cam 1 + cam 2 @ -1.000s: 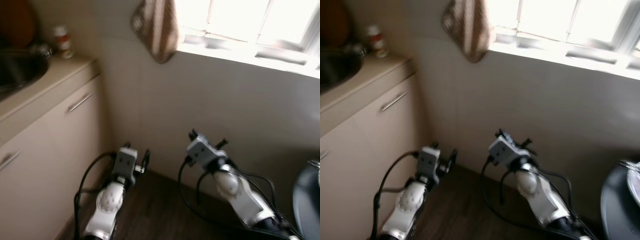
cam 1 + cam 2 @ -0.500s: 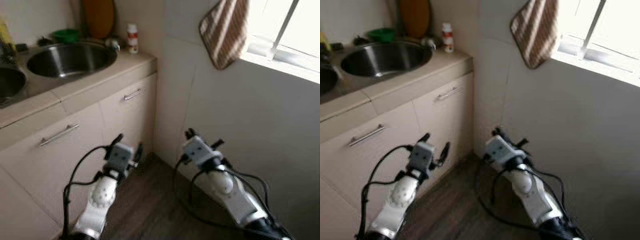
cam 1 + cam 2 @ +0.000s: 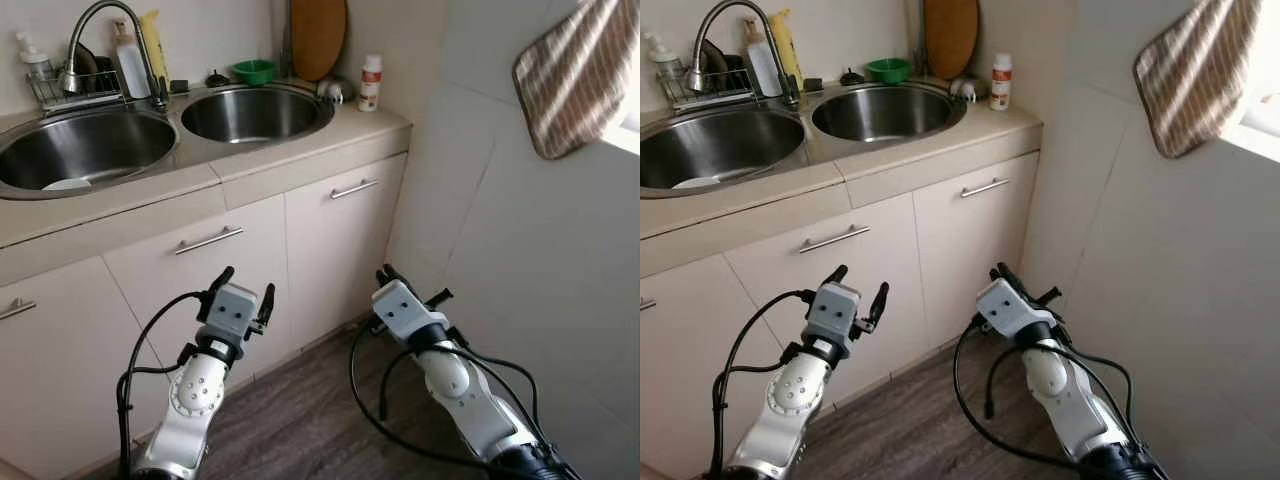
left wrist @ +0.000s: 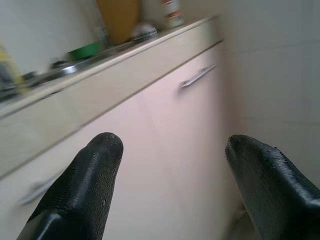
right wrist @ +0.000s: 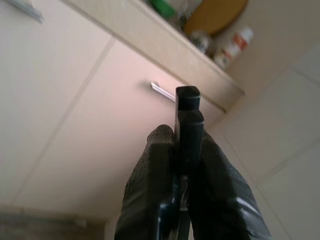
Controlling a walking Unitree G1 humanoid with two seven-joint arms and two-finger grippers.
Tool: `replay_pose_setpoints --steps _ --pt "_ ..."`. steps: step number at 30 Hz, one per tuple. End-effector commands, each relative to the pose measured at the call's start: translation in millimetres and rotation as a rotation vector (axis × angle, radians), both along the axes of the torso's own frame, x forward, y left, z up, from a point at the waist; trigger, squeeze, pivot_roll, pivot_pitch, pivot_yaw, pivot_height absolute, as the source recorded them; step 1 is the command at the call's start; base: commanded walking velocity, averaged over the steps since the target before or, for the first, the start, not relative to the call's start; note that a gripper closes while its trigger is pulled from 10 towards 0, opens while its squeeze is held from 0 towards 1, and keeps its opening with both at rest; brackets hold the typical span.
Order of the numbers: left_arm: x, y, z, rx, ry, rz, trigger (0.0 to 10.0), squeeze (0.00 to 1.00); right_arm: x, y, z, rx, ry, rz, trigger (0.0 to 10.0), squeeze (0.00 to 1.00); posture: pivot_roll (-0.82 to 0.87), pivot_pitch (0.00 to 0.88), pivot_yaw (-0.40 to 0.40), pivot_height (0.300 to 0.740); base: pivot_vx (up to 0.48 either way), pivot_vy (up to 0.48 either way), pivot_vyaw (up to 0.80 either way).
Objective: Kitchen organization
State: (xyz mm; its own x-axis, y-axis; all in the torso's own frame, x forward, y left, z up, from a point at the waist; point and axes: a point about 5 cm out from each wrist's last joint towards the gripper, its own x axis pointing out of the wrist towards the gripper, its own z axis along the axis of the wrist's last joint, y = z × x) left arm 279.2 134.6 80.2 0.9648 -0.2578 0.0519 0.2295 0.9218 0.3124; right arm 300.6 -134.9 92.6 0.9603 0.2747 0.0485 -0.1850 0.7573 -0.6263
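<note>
Bottles (image 3: pixel 370 83) on the surface (image 3: pixel 300 150) near the sinks look light and slippery to me, so I would take one at the middle, left gripper (image 3: pixel 240 291) with fingers wide apart and empty, right gripper (image 3: pixel 408 287) pressed together on a thin dark thing.

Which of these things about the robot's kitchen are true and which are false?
1. The green bowl sits behind the right-hand sink basin. True.
2. The left gripper has its fingers squeezed shut. False: they are spread wide apart.
3. The right gripper is clamped on a thin dark thing. True.
4. The striped towel lies in the sink. False: it hangs on the wall by the window.
5. The white bottle with a red cap stands on the floor. False: it stands on the counter.
</note>
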Motion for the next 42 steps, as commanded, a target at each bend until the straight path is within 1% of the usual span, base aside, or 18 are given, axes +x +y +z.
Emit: replay_pose_setpoints --steps 1,10,17,19,21,22,23,24,25,26,28,29,30,34,37,39,40,42 --pt "-3.8 1.4 -4 0.033 0.017 -0.005 10.0 0.0 -0.7 0.2 -2 0.015 0.003 -0.008 10.0 0.0 -0.01 0.0 -0.039 0.74 0.0 0.0 0.0" --pt "-7.3 -1.1 -7 0.042 0.028 -0.02 10.0 0.0 -5.6 1.0 -9 0.016 0.014 -0.017 10.0 0.0 -0.01 0.0 -0.03 0.74 0.0 0.0 0.0" --pt "-3.3 -1.5 4 0.013 -0.019 -0.021 10.0 0.0 -4.8 0.9 -5 0.024 -0.018 -0.025 10.0 0.0 -0.01 0.0 -0.025 0.74 0.0 0.0 0.0" --pt "-2.6 -0.1 7 0.016 -0.033 -0.009 10.0 0.0 -4.4 0.8 -2 0.006 -0.04 -0.031 10.0 0.0 -0.01 0.0 -0.026 0.74 0.0 0.0 0.0" --pt "-1.8 1.7 14 0.014 -0.072 0.007 10.0 0.0 -2.6 -1.0 8 -0.005 -0.106 -0.055 10.0 0.0 -0.01 0.0 -0.027 0.74 0.0 0.0 0.8" --pt "-0.8 2.4 21 0.012 -0.105 0.015 10.0 0.0 -0.7 -2.4 17 -0.027 -0.164 -0.081 10.0 0.0 -0.01 0.0 -0.027 0.74 0.0 0.0 0.8" --pt "1.9 3.0 38 0.01 -0.185 0.028 10.0 0.0 2.3 -1.6 39 -0.097 -0.305 -0.107 10.0 0.0 -0.01 0.0 -0.028 0.74 0.27 0.0 0.8" --pt "3.4 3.2 48 0.009 -0.226 0.035 10.0 0.0 3.2 0.5 50 -0.103 -0.363 -0.105 10.0 0.0 -0.01 0.0 -0.028 0.74 0.315 0.0 0.8" --pt "4.3 3.3 53 0.008 -0.25 0.038 10.0 0.0 3.5 2.1 57 -0.101 -0.393 -0.1 10.0 0.0 -0.01 0.0 -0.028 0.74 0.315 0.0 0.8" --pt "7.2 3.4 65 -0.002 -0.294 0.05 10.0 0.0 4.6 4.2 72 -0.032 -0.432 -0.089 10.0 0.0 -0.01 0.0 -0.029 0.74 0.319 0.0 0.8" --pt "8.2 3.4 69 -0.005 -0.306 0.053 10.0 0.0 4.8 4.7 77 -0.012 -0.445 -0.086 10.0 0.0 -0.01 0.0 -0.029 0.74 0.319 0.0 0.8" --pt "12.4 1.7 84 -0.012 -0.357 0.056 10.0 0.0 5.6 13.1 96 0.017 -0.51 -0.03 10.0 0.0 -0.01 0.0 -0.03 0.74 0.315 0.0 0.0" --pt "14.6 -0.2 92 -0.015 -0.38 0.052 10.0 0.0 5.5 19.0 108 0.049 -0.543 0.012 10.0 0.0 -0.01 0.0 -0.031 0.74 0.311 0.0 0.0" --pt "15.6 -3.9 97 -0.018 -0.387 0.041 10.0 0.0 4.0 25.5 121 0.037 -0.61 0.034 10.0 0.0 0.0 0.0 -0.034 0.74 0.31 0.0 0.0" --pt "15.2 -4.9 100 -0.017 -0.396 0.038 10.0 0.0 2.7 29.6 128 0.041 -0.635 0.047 10.0 0.0 0.0 0.0 -0.034 0.74 0.31 0.0 0.0" --pt "15.2 -7.3 106 -0.024 -0.411 0.033 10.0 0.0 -0.6 40.2 140 -0.006 -0.714 0.105 10.0 0.0 0.0 0.0 -0.032 0.74 0.313 0.0 0.0" --pt "15.2 -7.3 106 -0.024 -0.411 0.033 10.0 0.0 -0.6 40.2 140 -0.006 -0.714 0.105 10.0 0.0 0.0 0.0 -0.032 0.74 0.311 0.0 0.0" --pt "15.8 -9.7 110 -0.026 -0.42 0.026 10.0 0.0 0.4 45.1 149 0.015 -0.739 0.118 10.0 0.0 -0.01 0.0 -0.033 0.74 0.309 0.0 0.4"
